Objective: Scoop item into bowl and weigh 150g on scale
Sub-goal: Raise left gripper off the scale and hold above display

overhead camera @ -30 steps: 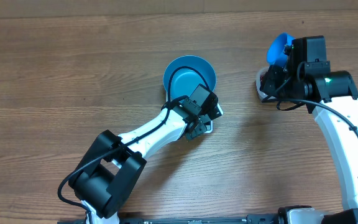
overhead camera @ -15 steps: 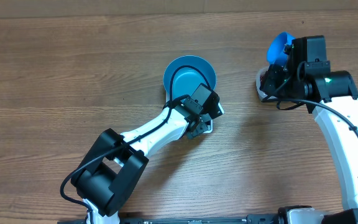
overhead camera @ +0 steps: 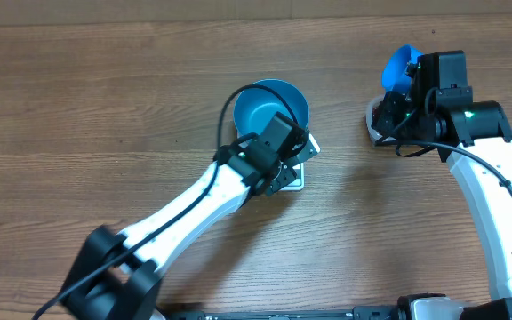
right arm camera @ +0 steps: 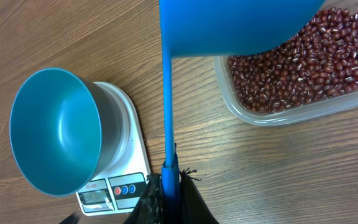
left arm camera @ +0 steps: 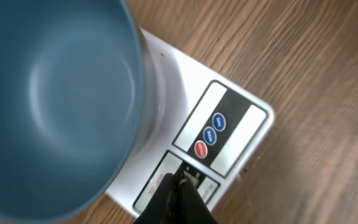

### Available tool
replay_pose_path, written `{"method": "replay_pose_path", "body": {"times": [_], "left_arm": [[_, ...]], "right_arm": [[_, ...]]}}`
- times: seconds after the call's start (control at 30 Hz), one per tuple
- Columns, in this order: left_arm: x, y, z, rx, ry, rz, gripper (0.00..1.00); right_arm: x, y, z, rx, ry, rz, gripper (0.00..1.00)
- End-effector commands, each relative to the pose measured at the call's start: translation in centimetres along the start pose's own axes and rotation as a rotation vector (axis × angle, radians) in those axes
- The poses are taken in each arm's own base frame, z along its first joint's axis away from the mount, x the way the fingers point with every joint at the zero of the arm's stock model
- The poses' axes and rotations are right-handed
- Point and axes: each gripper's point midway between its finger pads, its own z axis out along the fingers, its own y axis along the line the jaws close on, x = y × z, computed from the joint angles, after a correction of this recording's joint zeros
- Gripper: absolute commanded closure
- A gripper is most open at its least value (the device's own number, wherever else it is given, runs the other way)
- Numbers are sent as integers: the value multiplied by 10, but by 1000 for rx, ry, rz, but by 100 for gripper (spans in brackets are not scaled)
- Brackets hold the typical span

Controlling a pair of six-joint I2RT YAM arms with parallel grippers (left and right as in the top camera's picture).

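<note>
The blue bowl (overhead camera: pixel 269 108) (left arm camera: pixel 55 99) (right arm camera: pixel 53 129) stands empty on the white scale (overhead camera: pixel 310 148) (left arm camera: pixel 166 74) (right arm camera: pixel 129 155). My left gripper (overhead camera: pixel 287 173) (left arm camera: pixel 179 180) is shut with nothing in it, its tips above the scale's front strip next to the round buttons (left arm camera: pixel 207 134). At the right, my right gripper (overhead camera: pixel 416 89) (right arm camera: pixel 169 177) is shut on the handle of the blue scoop (overhead camera: pixel 400 68) (right arm camera: pixel 241 25), which hangs over the clear tub (right arm camera: pixel 278 115) of red-brown beans (right arm camera: pixel 309 62). In the overhead view the tub (overhead camera: pixel 373 124) is mostly hidden by the arm.
The wooden table (overhead camera: pixel 105 98) stretches bare to the left and between the scale and the tub. The left arm (overhead camera: pixel 185 209) lies diagonally from the lower left up to the scale.
The left arm has stretched out and risen, its elbow sliding off to the lower left, with the gripper staying at the scale's front. The right arm and scoop have not moved.
</note>
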Motion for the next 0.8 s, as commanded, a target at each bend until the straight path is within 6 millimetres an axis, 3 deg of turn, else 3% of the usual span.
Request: {"method": "replay_pose_path", "body": {"times": [0.0, 0.13, 0.23, 0.33, 0.47, 0.57, 0.77], "left_arm": [[-5, -8, -27, 55, -44, -74, 96], [-2, -16, -34, 110, -34, -205, 96], [-6, -12, -36, 109, -39, -358, 96], [-10, 2, -46, 98, -30, -495, 96], [-1, 35, -74, 87, 28, -721, 96], [11, 41, -88, 129, 80, -766, 96], [58, 11, -78, 198, 258, -605, 96]], "right_arm": [[-10, 3, -8, -5, -36, -2, 96], [-10, 3, -8, -5, -37, -2, 96], [-11, 3, -8, -6, -40, -3, 96], [-11, 3, -8, -8, -42, -3, 96], [-11, 3, -8, -8, -42, -3, 96], [-11, 3, -8, -6, -39, -3, 96], [-11, 3, -8, -6, -39, -3, 96]]}}
